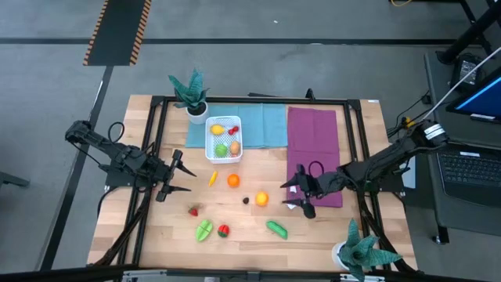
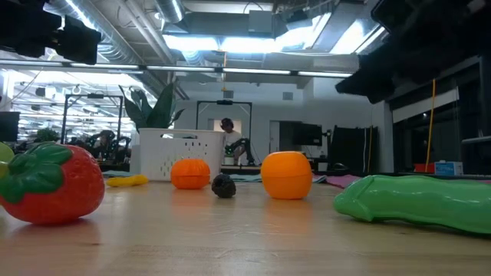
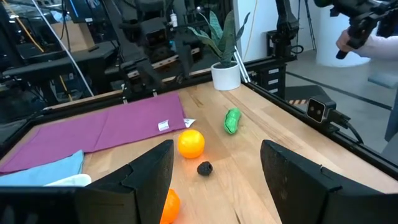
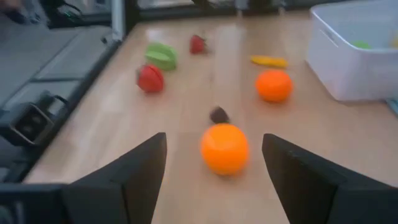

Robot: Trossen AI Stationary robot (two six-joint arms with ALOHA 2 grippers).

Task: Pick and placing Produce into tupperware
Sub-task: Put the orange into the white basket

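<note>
The right gripper [image 1: 291, 195] is hovering with fingers spread, and the orange [image 4: 224, 148] is lying on the table straight ahead between them (nearer this arm than the left gripper [image 1: 174, 178], also spread). The tupperware [image 1: 223, 140] is sitting beyond, holding several pieces.

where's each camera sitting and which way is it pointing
High: overhead, straight down on the table; both arms show, left gripper, right gripper.
Low: table height, level past the tomato into the room.
Left wrist: over its open fingers toward an orange.
Right wrist: over open fingers, same orange.
</note>
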